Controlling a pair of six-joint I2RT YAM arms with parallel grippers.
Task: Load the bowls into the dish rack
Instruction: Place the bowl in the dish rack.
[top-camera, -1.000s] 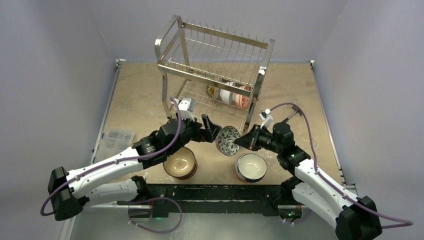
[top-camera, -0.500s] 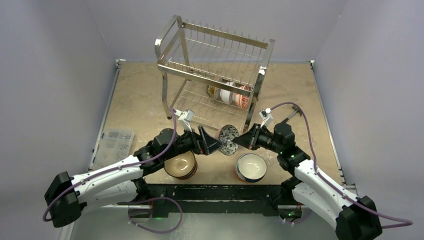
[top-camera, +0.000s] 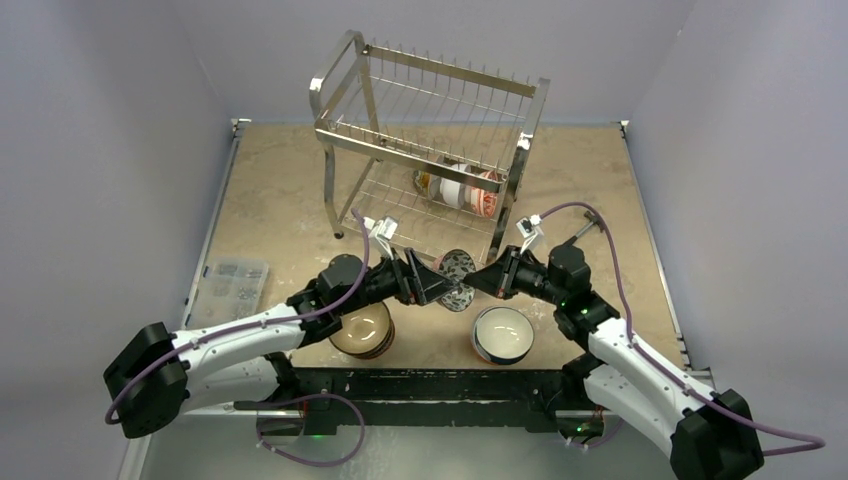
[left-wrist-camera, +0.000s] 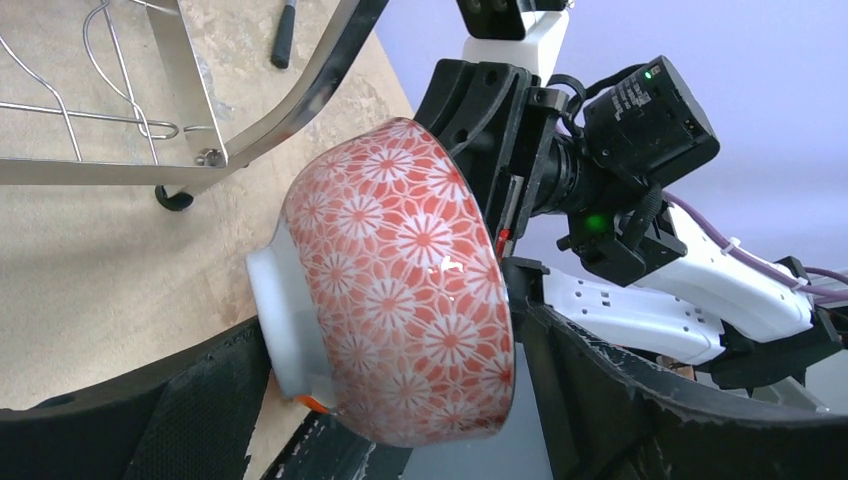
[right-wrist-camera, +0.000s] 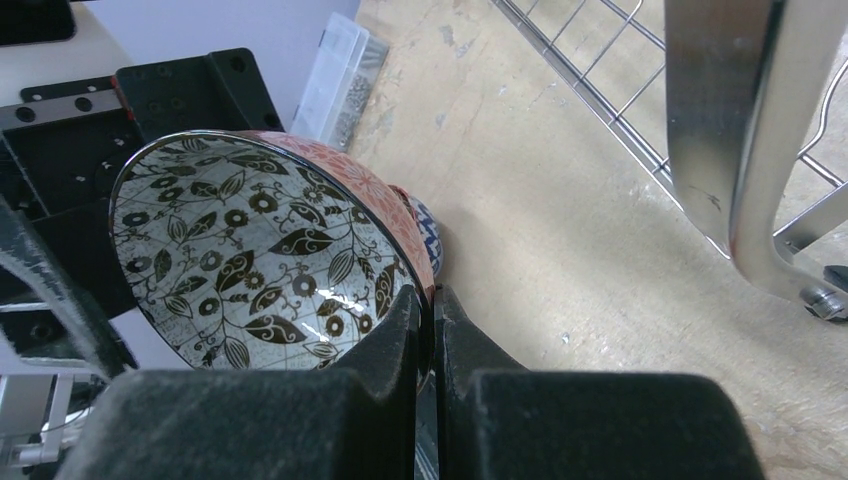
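Since a second ago the left arm has swung in toward the middle and moved back toward the arm bases, so its left gripper (top-camera: 432, 283) now straddles the bowl that the right arm holds up. Behind both arms the tall two-tier chrome wire dish rack (top-camera: 430, 140) stands toward the far side of the tan stone-look table (top-camera: 280, 190), with a few bowls (top-camera: 462, 188) set on edge at the right end of its lower tier. Near the arm bases two more sit upright on the table: a brown-sided round bowl (top-camera: 360, 328) on the left and a white round bowl with a dark rim (top-camera: 502, 333) on the right. Just beyond these, in front of the rack, the small round ceramic bowl with red flowers outside and dark leaves inside (left-wrist-camera: 400, 290) hangs in the air on its side. The right gripper (right-wrist-camera: 432, 310) is pinched tight on its rim, one finger inside and one outside. The left gripper's jaws stand wide, one finger by the foot ring and the other just past the rim; whether either pad touches, I cannot tell. This looks like a handover. To do it well, the left jaws should close evenly, foot ring against one pad and rim against the other, clear of the right fingers. The right pinch should let go only once that hold is firm, since glazed ceramic slips easily.
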